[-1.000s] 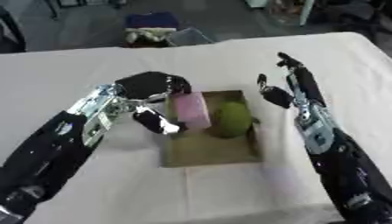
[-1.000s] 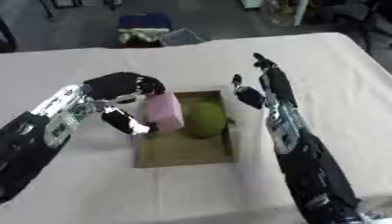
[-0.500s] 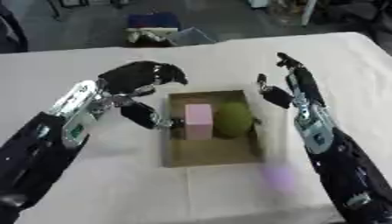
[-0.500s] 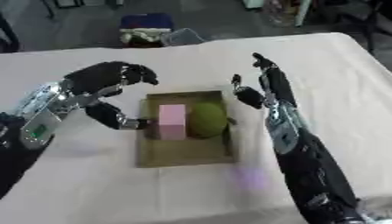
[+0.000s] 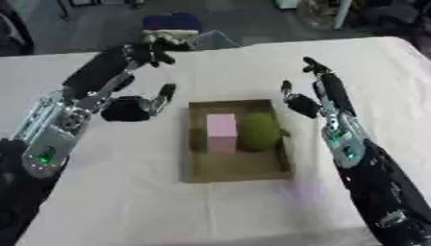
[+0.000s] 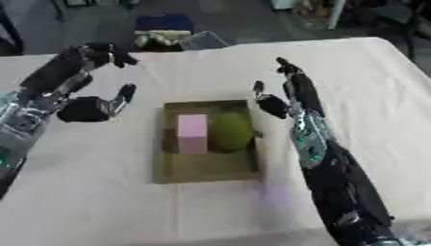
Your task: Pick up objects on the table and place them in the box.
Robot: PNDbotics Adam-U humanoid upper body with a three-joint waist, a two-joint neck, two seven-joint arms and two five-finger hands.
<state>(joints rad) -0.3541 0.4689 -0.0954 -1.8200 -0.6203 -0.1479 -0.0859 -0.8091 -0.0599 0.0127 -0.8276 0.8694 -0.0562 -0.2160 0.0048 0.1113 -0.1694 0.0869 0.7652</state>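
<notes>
Here the left hand (image 5: 126, 106) hangs above the worktop (image 5: 126, 202) toward its left side, its fingers (image 5: 156, 50) spread and reaching toward the far edge, the thumb (image 5: 164, 96) pointing toward the box; they hold nothing and touch nothing. The right hand (image 5: 316, 96) stands just beside the box's right wall, fingers (image 5: 313, 67) bent and slightly apart, pointing toward the far edge, with the thumb (image 5: 286, 89) held apart; it too is empty. Between the two hands the shallow brown cardboard box (image 5: 235, 166) lies open near the middle of the worktop, which is covered with a white cloth. Inside it, in the half toward the far edge, a pink block (image 5: 221, 132) stands on end on the left, and a rounded green object (image 5: 259, 130) lies just beside it on the right, touching or nearly touching it; the near half of the box floor is bare. The black and silver forearms run back from the hands to the near corners of the worktop. Beyond the far edge, on the floor, sits a dark blue bin (image 5: 172, 23).
</notes>
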